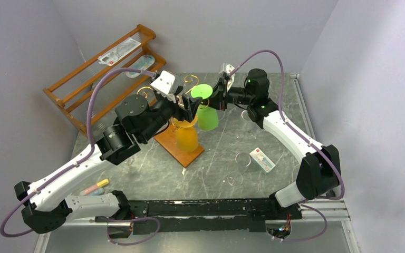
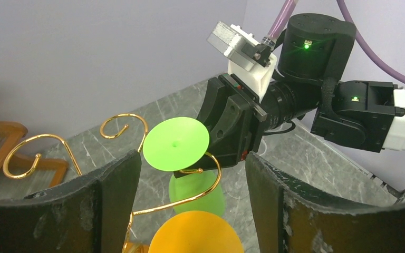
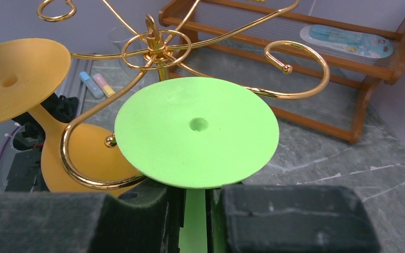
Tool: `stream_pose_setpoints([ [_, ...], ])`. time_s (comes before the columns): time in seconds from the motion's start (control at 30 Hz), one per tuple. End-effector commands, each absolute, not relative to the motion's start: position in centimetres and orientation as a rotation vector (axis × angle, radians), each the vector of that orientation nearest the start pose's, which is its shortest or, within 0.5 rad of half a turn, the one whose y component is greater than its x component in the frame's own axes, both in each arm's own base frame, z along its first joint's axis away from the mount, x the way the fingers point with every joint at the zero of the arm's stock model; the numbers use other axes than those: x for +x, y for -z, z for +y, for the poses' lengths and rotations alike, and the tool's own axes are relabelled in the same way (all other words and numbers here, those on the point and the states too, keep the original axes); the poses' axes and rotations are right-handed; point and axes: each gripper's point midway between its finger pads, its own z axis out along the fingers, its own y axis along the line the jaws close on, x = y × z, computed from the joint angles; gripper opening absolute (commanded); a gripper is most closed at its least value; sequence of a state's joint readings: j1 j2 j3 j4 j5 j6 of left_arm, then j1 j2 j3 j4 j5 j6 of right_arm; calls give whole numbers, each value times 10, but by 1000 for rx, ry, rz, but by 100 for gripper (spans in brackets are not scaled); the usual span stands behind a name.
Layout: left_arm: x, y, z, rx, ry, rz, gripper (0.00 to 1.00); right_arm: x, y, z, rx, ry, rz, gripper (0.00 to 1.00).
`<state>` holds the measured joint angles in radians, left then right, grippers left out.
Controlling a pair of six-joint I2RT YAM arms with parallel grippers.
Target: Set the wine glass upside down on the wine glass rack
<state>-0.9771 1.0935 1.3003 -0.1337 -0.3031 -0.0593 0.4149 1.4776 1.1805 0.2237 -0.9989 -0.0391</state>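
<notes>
Black-padded left gripper just left of the wine glass rack, jaws wide apart. Orange glass hung inverted on the rack's front side. Green matte wine glass on the rack's right side, inverted: flat round foot uppermost, bowl below, stem inside a gold scroll arm; contact with the wire not discernible. Right gripper, right of the rack, clamped on the stem.

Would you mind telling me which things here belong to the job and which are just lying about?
For the job: green wine glass, held upside down by the right gripper; gold wine glass rack.
Lying about: orange glass, upside down at the rack; wooden slatted shelf; small box; markers.
</notes>
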Motion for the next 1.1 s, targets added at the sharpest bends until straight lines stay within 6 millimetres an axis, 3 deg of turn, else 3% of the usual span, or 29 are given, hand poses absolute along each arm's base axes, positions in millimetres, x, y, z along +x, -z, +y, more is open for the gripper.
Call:
stream_pose_setpoints([
  [0.0, 252, -438, -276, 415, 589, 1478, 77, 313, -313, 312, -1152, -1132, 1276, 0],
  [0.37, 257, -432, -278, 408, 565, 1509, 78, 294, -319, 311, -1174, -1203, 1212, 0],
  [0.57, 262, -432, -277, 370, 556, 1530, 78, 295, -319, 312, -1158, -1215, 1213, 0],
  [0.77, 286, -425, -274, 270, 457, 1670, 71, 299, -320, 313, -1132, -1229, 1203, 0],
  [0.9, 314, -408, -256, 227, 370, 1757, 69, 299, -318, 313, -1128, -1224, 1206, 0],
  [1.07, 334, -388, -224, 200, 368, 1822, 73, 299, -316, 312, -1131, -1214, 1217, 0],
])
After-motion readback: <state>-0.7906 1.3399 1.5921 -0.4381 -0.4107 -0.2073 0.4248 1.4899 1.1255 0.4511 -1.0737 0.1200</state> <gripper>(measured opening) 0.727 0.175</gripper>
